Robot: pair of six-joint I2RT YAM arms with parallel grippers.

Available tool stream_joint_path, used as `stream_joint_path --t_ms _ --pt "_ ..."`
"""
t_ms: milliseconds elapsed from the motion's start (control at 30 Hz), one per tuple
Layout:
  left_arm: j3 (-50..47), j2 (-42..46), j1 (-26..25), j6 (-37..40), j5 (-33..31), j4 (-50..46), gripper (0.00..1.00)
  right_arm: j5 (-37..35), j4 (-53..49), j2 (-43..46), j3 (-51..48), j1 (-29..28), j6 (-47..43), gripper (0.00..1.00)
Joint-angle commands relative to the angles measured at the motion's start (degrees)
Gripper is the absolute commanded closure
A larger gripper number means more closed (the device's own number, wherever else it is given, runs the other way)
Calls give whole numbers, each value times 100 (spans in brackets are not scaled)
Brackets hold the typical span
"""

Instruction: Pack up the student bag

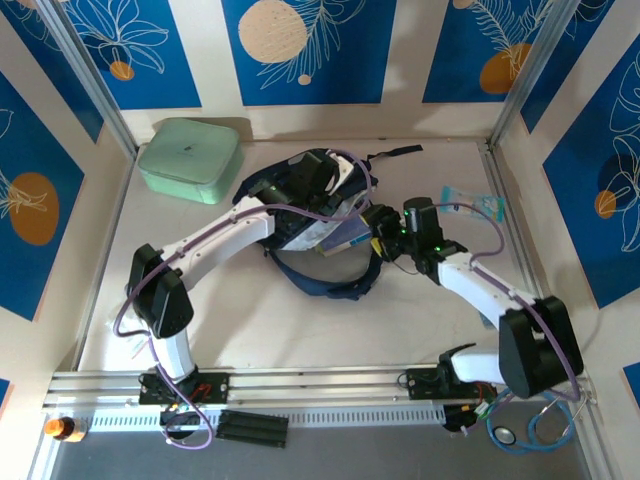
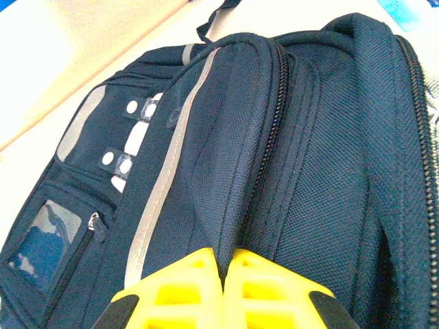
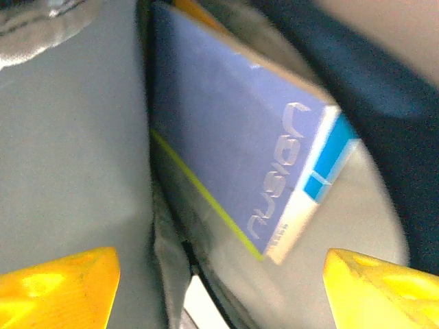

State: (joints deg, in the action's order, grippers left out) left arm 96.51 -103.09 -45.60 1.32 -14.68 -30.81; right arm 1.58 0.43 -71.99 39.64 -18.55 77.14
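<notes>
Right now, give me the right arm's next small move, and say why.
Probably ease the right gripper forward and push the blue book deeper into the student bag. Its jaws stand open, the book's corner ahead of them, untouched, slanted against grey lining. The left gripper is shut on a fold of the bag.

The only lettering stands on the violet-blue book lying inside the mouth of the student bag. It is one pale raised word in rounded, stylised letters, running along the cover towards the corner with the cyan blocks. It seems to read "fusion", though blur leaves that unsure. A line of tiny print beside it is too small to read. On the bag's front, the clear window pocket holds a blue card with white marks, illegible.
</notes>
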Motion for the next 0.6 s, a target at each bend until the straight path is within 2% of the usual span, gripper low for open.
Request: stream_joint_path --t_ms 0,67,200,233,333,400,567 --pt "-69 258 6 -250 420 585 100 -447 -1270 520 -337 247 -222 22" --pt "-129 174 19 -487 934 593 89 -703 -1639 870 -419 419 -332 22" --pt "-269 -22 61 -1055 1880 595 46 -1062 -2126 1480 -363 723 -671 21" --pt "-369 -21 67 -1164 1940 619 37 -1136 -2196 1583 -317 763 -793 21" --pt "-915 250 240 -1622 1886 856 17 -1246 -2400 1662 -54 807 -1133 20" --pt "-1380 563 440 -2023 1910 1141 10 -1199 -2498 1599 110 792 -1334 19" --pt "-2527 1278 1028 -2785 1902 1493 8 -882 -2431 1278 320 675 -1496 17"
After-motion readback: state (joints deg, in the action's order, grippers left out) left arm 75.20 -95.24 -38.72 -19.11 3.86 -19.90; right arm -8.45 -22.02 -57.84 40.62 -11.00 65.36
